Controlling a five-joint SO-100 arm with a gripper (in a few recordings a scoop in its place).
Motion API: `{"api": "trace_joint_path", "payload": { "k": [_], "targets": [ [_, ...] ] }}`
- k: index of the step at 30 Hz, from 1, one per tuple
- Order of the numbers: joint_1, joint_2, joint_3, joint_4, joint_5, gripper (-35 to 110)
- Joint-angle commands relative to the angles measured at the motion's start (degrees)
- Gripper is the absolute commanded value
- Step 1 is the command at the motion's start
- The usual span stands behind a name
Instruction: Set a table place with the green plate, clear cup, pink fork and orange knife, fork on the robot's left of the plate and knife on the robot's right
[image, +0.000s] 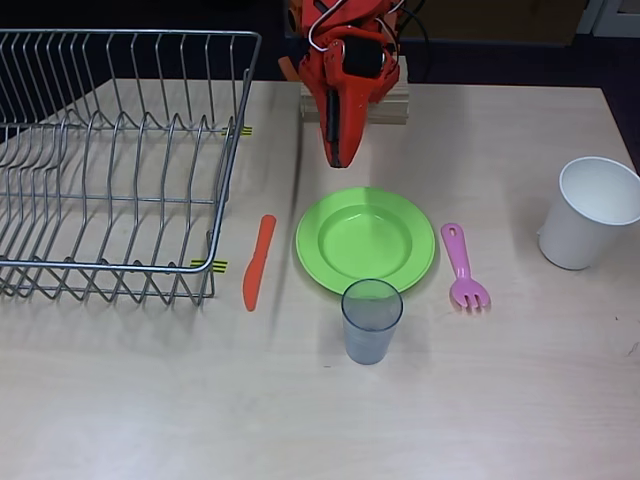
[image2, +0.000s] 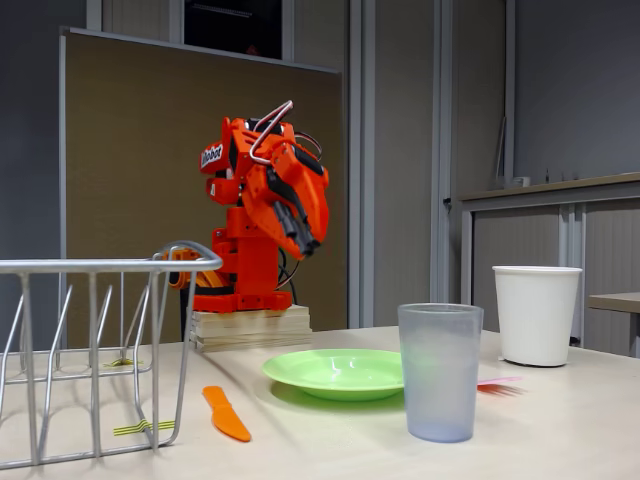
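Overhead, gripper (image: 338, 155) clenched, empty, raised behind green plate (image: 365, 240), well apart.

Your room, placed from the pale wood-grain worktop (image2: 560, 440): behind it, a brown partition panel (image2: 140, 150); right of that, grey wall panels (image2: 400, 150); far right, a grey cabinet (image2: 560, 230). Even, dim lighting.

the green plate (image: 365, 241), round and lime, sits mid-table toward the back edge. the clear cup (image: 371, 320) stands upright at its near rim, possibly touching. the orange knife (image: 259, 262) lies flat left; the pink fork (image: 465, 267) right, tines nearward.
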Motion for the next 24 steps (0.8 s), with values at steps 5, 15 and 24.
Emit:
{"api": "trace_joint_path", "payload": {
  "k": [5,15,24],
  "targets": [
    [-0.2,8.9,-0.3,11.0,14.0,0],
    [-1.3,12.7,8.0,13.3,35.7,0],
    [-2.6,12.6,8.6,21.1,37.3,0]
  ]
}}
